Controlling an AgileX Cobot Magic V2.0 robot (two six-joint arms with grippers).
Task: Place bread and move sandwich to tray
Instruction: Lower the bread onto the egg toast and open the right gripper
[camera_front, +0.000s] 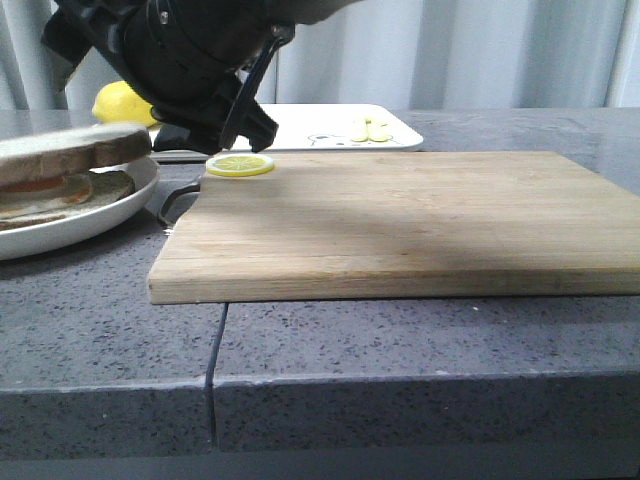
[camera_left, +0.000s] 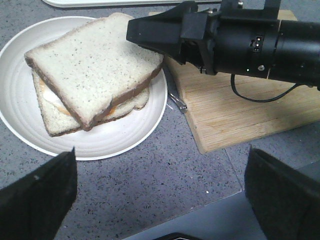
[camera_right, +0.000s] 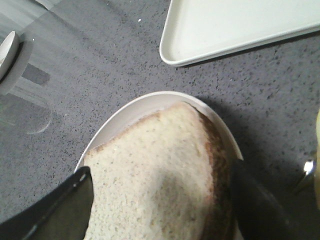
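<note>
- The bread (camera_left: 95, 62) lay as the top slice of the sandwich (camera_left: 90, 107), skewed over the lower slice so that its corners overhung. A sliver of egg showed orange and white between the two. All of it sat on the round white plate (camera_left: 125, 140), on the grey counter beside the wooden cutting board (camera_front: 400, 215).
- The tray (camera_right: 240, 25) stood apart from the plate, on the counter beyond it.
- Risk, as I judged it: the top slice sat crooked, so any nudge from a finger could slide it off the egg, or tip it onto the plate rim.
- A second risk: lifting the stack by pinching only the soft crumb could squash it or leave the lower slice behind.
- The right gripper (camera_right: 160, 200) hung over the bread's edge with its fingers spread, one on either side of the slice; whether they touched it could not be told.
- The left gripper (camera_left: 160, 195) was spread wide and empty, hovering over the bare counter near the plate.
- A lemon slice (camera_front: 240, 164) lay on the board's corner, clear of the work.
</note>
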